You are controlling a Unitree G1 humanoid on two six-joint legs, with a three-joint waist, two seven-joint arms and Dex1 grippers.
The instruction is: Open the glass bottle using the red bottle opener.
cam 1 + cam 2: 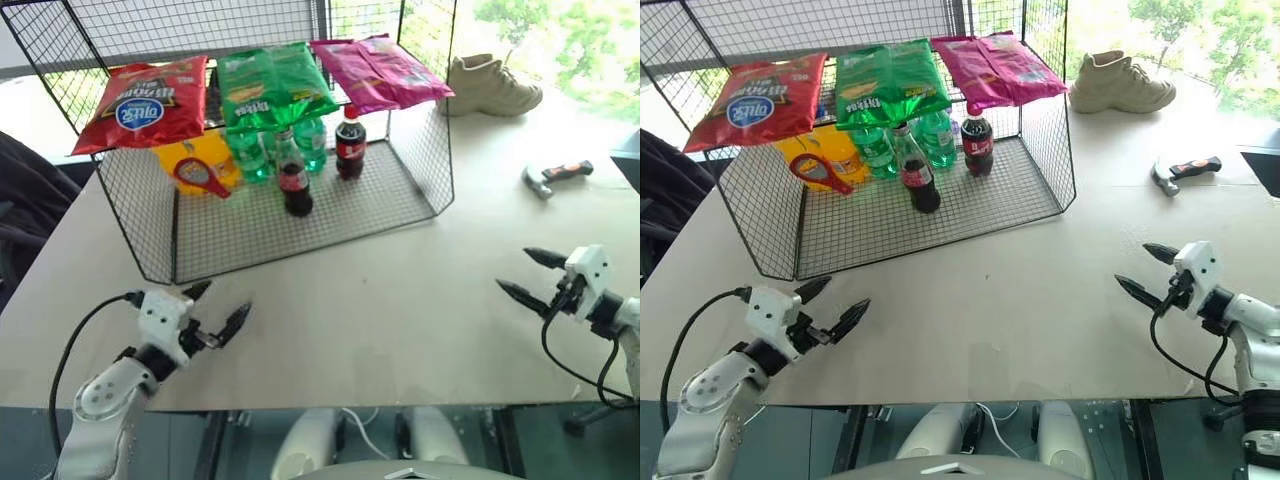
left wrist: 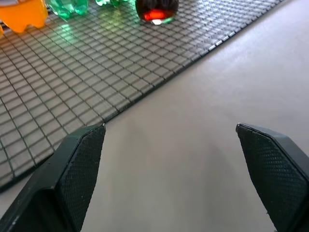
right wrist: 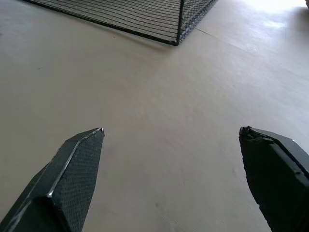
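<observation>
**Both grippers spread wide, holding nothing**

The glass bottle [image 1: 294, 180] stands on the wire rack's [image 1: 300, 225] mesh floor, the red bottle opener [image 1: 200, 177] propped just left of it. Left gripper [image 1: 218, 310] and right gripper [image 1: 528, 276] hover over the bench [image 1: 400, 300], well apart.

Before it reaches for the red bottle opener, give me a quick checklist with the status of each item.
1. Left gripper open, nothing held: ok.
2. Right gripper open, nothing held: ok.
3. Red bottle opener in sight, leaning by the yellow item inside the wire rack: ok.
4. Glass bottle upright on the rack floor: ok.
5. Cap on the bottle: cannot tell.
6. Rack front open toward the grippers: ok.
</observation>
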